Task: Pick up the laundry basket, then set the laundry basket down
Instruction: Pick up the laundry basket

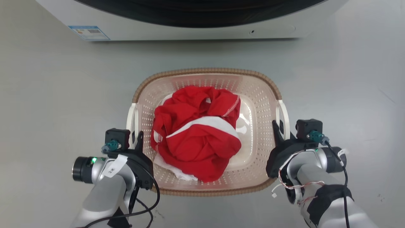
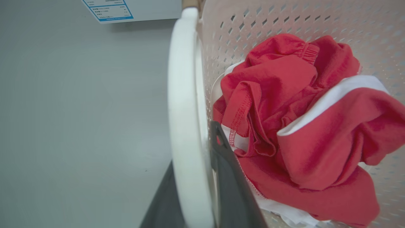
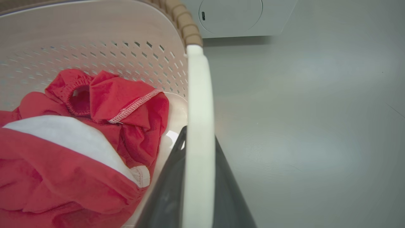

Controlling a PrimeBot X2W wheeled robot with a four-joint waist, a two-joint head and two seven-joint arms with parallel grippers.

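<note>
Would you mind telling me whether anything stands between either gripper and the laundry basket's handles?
Nothing visible does: the left gripper straddles the left handle and the right gripper the right handle. The red clothing lies inside the laundry basket.

The pale pink, brown-rimmed laundry basket (image 1: 207, 70) stands upright before the washer (image 1: 190, 31), holding red clothes (image 1: 196, 136)

Laundry rm: washer (image 1: 190, 33), laundry basket (image 1: 207, 71) w/ clothes (image 1: 196, 139), grey floor (image 1: 50, 95).

My left tool (image 1: 136, 137), 7 o'clock: black; silver forearm (image 1: 104, 196), white tag (image 1: 114, 164). My right tool (image 1: 280, 129), 5 o'clock: black, red-white wires (image 1: 295, 186).
</note>
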